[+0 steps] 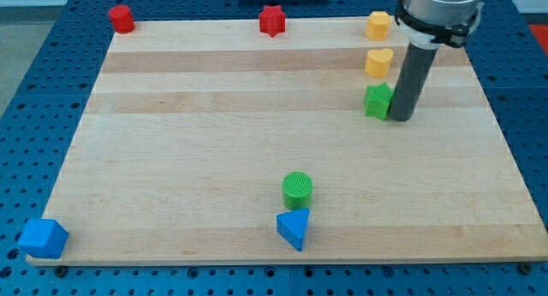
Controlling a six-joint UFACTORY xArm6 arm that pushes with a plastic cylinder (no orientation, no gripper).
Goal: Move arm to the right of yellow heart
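My tip [400, 117] rests on the desk [214, 133], touching or just beside the green block [377, 100] on its view-right side; there are no jaws to open or close, only the bare rod. The yellow heart [378, 62] lies just toward the view's top from the green block, so my tip sits toward the view's bottom and slightly view-right of the heart, near but apart. Whether the heart's lobes face the view's top, and its long axis, I cannot tell. A yellow hexagonal block [378, 25] sits beyond the heart toward the view's top.

Well to the heart's view-left, at the top edge, stand a red star-like block [271, 20] and a red cylinder [122, 18]. Far toward the view's bottom lie a green cylinder [297, 189], a blue triangle [294, 227] and a blue block [43, 238].
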